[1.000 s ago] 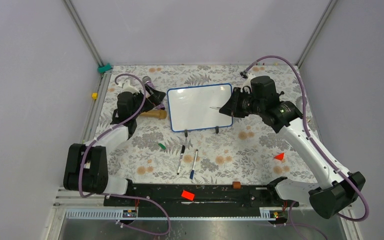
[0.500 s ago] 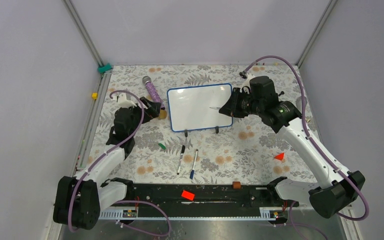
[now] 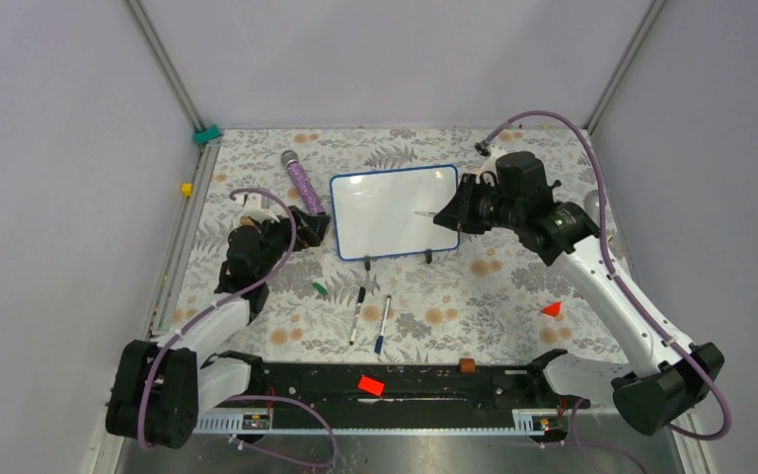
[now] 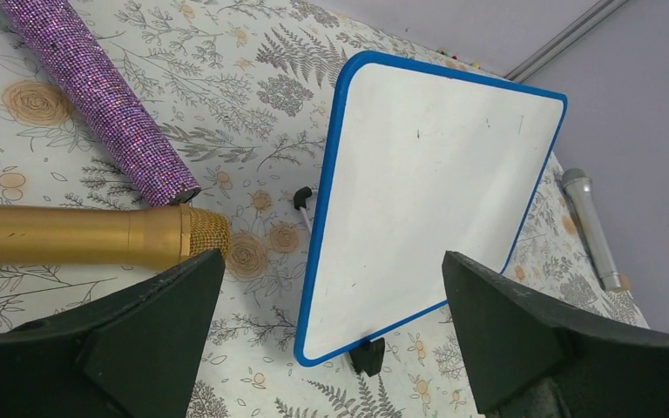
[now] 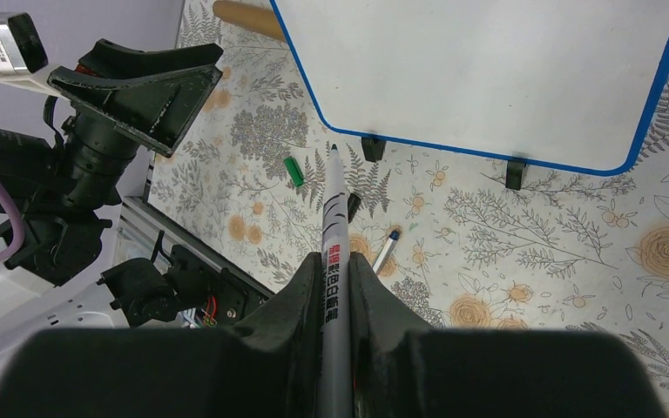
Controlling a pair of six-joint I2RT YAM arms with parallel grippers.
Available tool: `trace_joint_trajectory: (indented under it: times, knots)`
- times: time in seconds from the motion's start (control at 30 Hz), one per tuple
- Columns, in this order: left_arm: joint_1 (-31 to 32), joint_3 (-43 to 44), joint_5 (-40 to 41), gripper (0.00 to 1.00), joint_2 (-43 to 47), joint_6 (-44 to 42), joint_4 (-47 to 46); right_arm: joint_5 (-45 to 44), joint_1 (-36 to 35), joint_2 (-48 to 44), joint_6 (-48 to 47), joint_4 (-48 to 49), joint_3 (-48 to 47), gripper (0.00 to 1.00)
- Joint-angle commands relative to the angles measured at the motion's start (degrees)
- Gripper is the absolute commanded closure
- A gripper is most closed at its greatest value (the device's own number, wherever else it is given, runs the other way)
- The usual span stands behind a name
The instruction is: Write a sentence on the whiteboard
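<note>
Right wrist view: the right end effector [image 5: 335, 274] pinches a marker [image 5: 332, 200]. The left end effector [image 4: 331, 257] hangs spread beside the whiteboard [image 3: 395, 212], which stands far-centre on the worktop [image 3: 513, 296] with no sentence written yet. With nothing bracing it, pen pressure could tip or skid it.

The whiteboard [image 4: 435, 192] has a smooth, glossy white face inside a blue rim that looks like plastic. The table cover [image 4: 253, 78] beneath it is matt, with a printed pattern. Nearby lie a rough, sparkling purple glitter cylinder [image 4: 96, 96], a satin gold microphone [image 4: 78, 235] with a fine mesh head, and a dull silver metal tube [image 4: 591, 228]. The left gripper [image 4: 333, 255] has matt black plastic fingers [image 4: 139, 340].
</note>
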State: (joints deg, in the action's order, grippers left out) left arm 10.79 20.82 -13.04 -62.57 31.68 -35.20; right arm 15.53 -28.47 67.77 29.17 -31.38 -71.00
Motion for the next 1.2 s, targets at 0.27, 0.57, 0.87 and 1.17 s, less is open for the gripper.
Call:
trace_joint_trajectory:
  times: [0.27,0.57,0.87,1.17]
  knots:
    - [-0.2,8.5,-3.5,0.01,-6.2,-1.2,2.9,0.9,-0.5,0.7,-1.5,1.3,-1.6,1.00]
    - [-6.8,7.0,-24.1,0.01,-15.3,5.0,-17.3,1.1,-0.5,3.1,-2.7,1.7,-3.7,1.00]
    - [-9.9,9.8,-25.4,0.01,-18.8,2.9,-14.7,1.8,-0.5,5.7,-2.9,3.1,-5.5,1.00]
    - [-9.2,11.5,-34.6,0.01,-22.4,1.8,-18.1,2.0,-0.5,7.8,-3.2,3.3,-7.2,1.00]
